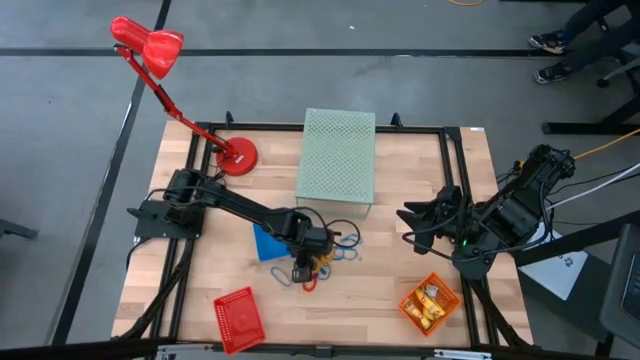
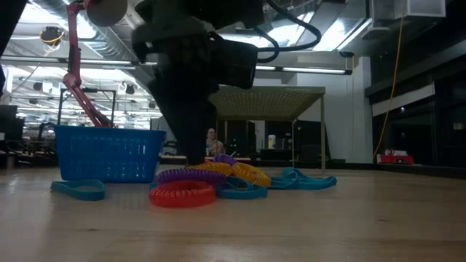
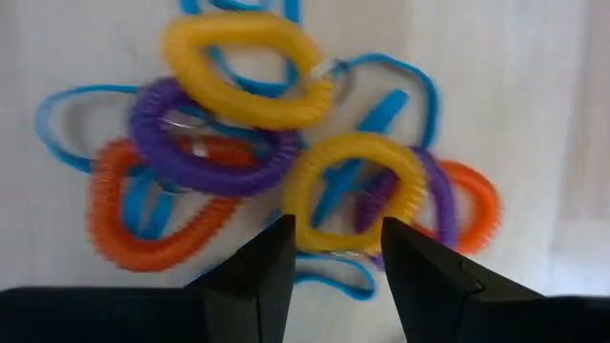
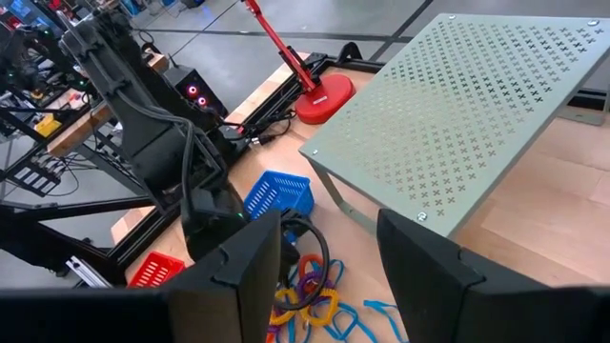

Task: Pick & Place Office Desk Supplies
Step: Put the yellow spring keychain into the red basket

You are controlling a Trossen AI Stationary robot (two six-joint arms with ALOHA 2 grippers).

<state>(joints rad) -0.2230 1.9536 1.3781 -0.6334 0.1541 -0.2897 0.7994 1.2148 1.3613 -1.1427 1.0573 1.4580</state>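
Note:
A pile of coiled loops (image 1: 325,262) lies on the wooden table at mid-front. In the left wrist view it shows two yellow loops (image 3: 355,191), two purple ones (image 3: 210,143) and two orange ones (image 3: 143,229), tangled over thin flat blue loops (image 3: 67,124). My left gripper (image 3: 336,252) points steeply down over the pile's near side, open, its fingers on either side of a yellow loop's rim. In the low view it stands right above a purple loop (image 2: 191,175); whether it touches, I cannot tell. My right gripper (image 1: 408,222) hangs open, high at the right.
A blue basket (image 1: 268,242) stands just left of the pile. A red basket (image 1: 238,318) is at the front left, an orange basket (image 1: 430,302) with yellow pieces at the front right. The pale green perforated box (image 1: 337,155) and a red lamp (image 1: 237,156) stand at the back.

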